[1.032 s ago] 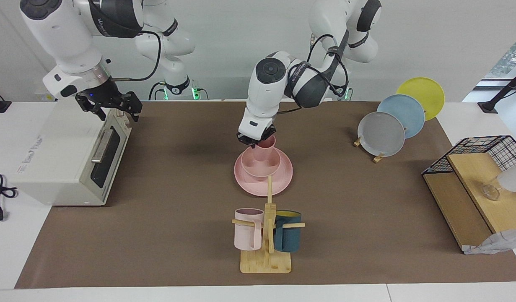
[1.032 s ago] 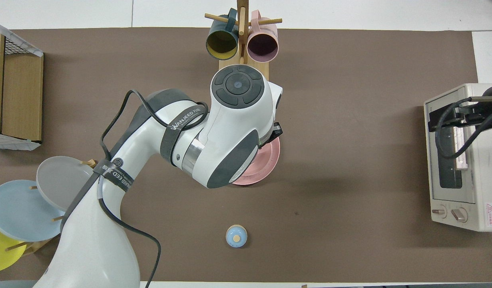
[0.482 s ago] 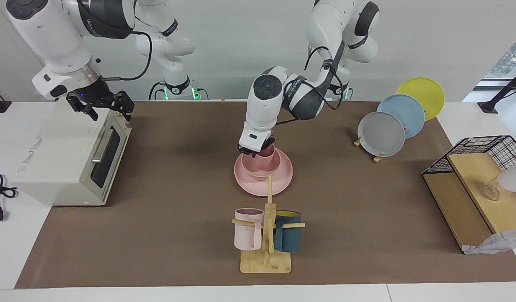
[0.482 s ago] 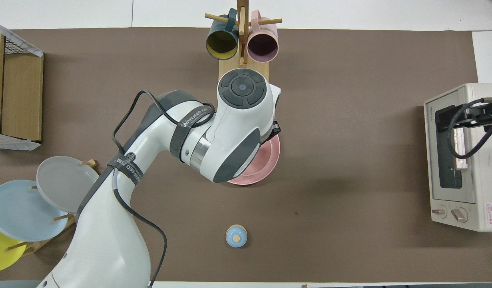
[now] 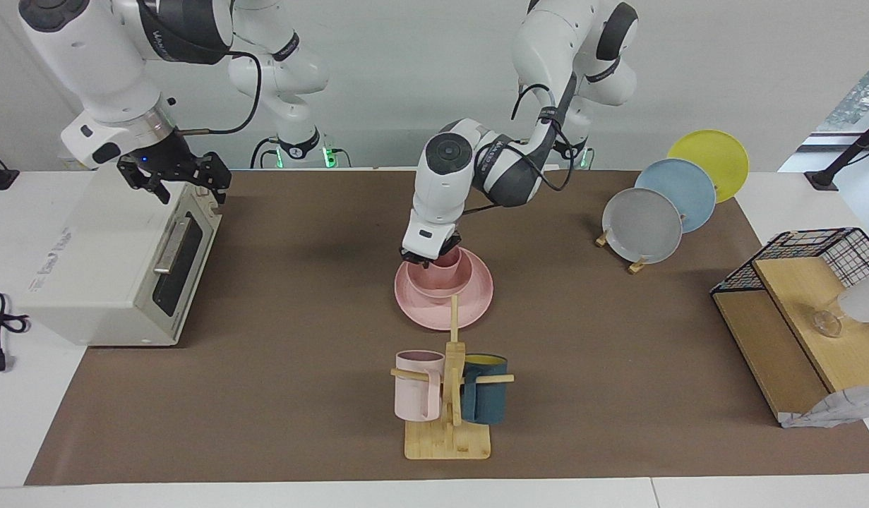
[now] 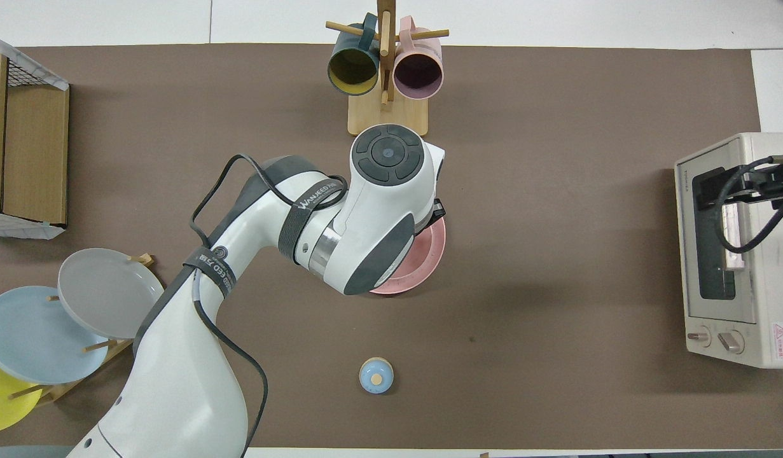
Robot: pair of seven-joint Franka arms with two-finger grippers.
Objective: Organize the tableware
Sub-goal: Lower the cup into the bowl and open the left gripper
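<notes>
The pink cup [image 5: 450,259] stands upright inside the pink bowl [image 5: 438,281], a little above the centre of the facing view, and the bowl sits on the pink plate [image 5: 476,300], so the three form one nested stack. In the overhead view only a crescent of the plate [image 6: 423,261] shows at mid-frame; the rest is hidden under the left arm.

The left gripper [image 5: 427,257] comes straight down onto the cup's rim, on the edge toward the left of the facing view, and is clamped on that rim. The cup's axis runs vertically, in line with the gripper, so the relation that matters is plain up-and-down: the cup looks low enough to be resting in the bowl, and the next move is probably to let go and rise straight up without dragging the rim sideways.

The right gripper [image 5: 183,176] waits at the upper left of the facing view, over the top edge of the white toaster oven [image 5: 116,261], fingers spread and holding nothing. It is well apart from the stack.
</notes>
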